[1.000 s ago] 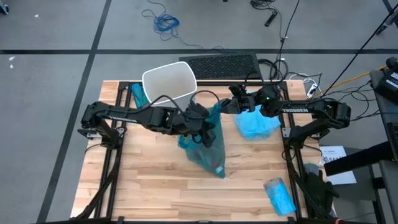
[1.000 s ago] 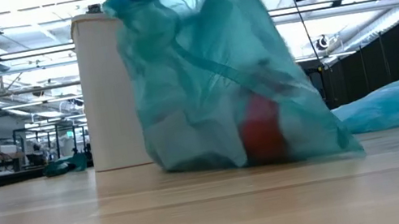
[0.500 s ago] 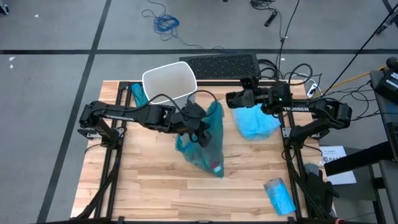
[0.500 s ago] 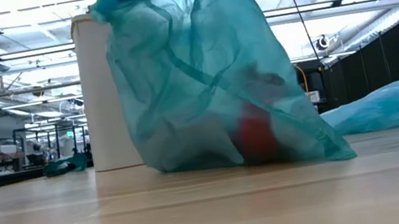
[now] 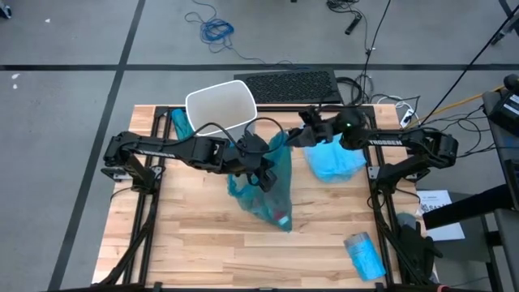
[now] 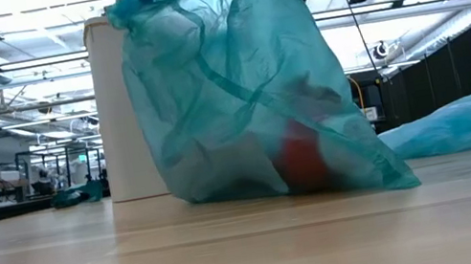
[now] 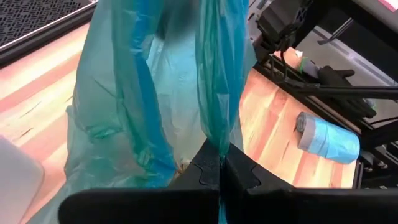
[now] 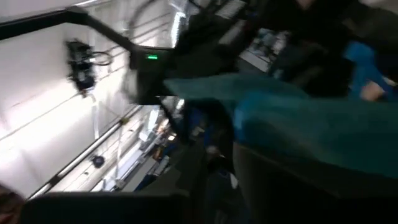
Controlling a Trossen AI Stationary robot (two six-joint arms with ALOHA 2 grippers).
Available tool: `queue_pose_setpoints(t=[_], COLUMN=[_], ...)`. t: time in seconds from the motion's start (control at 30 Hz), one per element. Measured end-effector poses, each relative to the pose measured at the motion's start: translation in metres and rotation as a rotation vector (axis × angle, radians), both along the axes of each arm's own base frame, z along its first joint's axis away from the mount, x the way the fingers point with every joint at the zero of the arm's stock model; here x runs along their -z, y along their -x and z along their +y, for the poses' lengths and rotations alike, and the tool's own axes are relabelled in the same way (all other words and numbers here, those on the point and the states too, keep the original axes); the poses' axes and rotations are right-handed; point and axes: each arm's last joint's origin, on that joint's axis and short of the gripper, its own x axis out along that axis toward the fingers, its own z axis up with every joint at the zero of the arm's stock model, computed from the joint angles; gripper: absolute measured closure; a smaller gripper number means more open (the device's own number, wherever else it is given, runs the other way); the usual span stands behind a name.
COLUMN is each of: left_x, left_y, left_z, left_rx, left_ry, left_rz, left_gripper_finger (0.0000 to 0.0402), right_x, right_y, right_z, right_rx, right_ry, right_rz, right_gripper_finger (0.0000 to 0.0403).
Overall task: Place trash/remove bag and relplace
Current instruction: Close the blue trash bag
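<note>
High view: left pincer (image 5: 261, 168) clamped on teal trash bag (image 5: 263, 195) beside white bin (image 5: 220, 105); right pincer (image 5: 302, 136) state unclear at bag rim. Best lifted evenly, mouth up.

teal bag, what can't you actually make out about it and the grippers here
- Teal bag contents: low view shows only a red blur through the film; other trash unreadable.
- Right gripper: fingers too small in high view, smeared by blur in right wrist view.
- Left gripper: shut on the bag; arm cut off by the low view's top edge.

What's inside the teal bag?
Through the teal bag a red blob shows near the bottom, resting at table level. Anything else inside is hidden by the crumpled film.
</note>
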Motion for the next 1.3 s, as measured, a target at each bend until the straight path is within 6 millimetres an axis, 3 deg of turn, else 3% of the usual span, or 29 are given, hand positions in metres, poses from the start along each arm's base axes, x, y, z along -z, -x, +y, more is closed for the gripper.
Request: queue_pose_setpoints(t=[0.23, 0.77, 0.9, 1.3], left_x=[-0.003, -0.003, -0.003, -0.003], left_y=[-0.002, -0.002, -0.002, -0.002], left_z=[0.000, -0.001, -0.001, -0.001], left_rx=[0.012, 0.045, 0.049, 0.072], left_ry=[-0.010, -0.016, -0.020, -0.025], left_rz=[-0.033, -0.026, -0.026, -0.021], left_gripper_finger=[0.0401, 0.0401, 0.0402, 0.0402], right_x=[0.006, -0.011, -0.005, -0.011], right_y=[-0.005, -0.016, -0.021, -0.020], right_z=[-0.001, -0.007, -0.006, -0.006], right_rx=[0.090, 0.102, 0.088, 0.103], right_ry=[-0.012, 0.042, 0.061, 0.046], right_rz=[0.034, 0.064, 0.124, 0.082], right_gripper_finger=[0.0283, 0.0298, 0.0298, 0.0298])
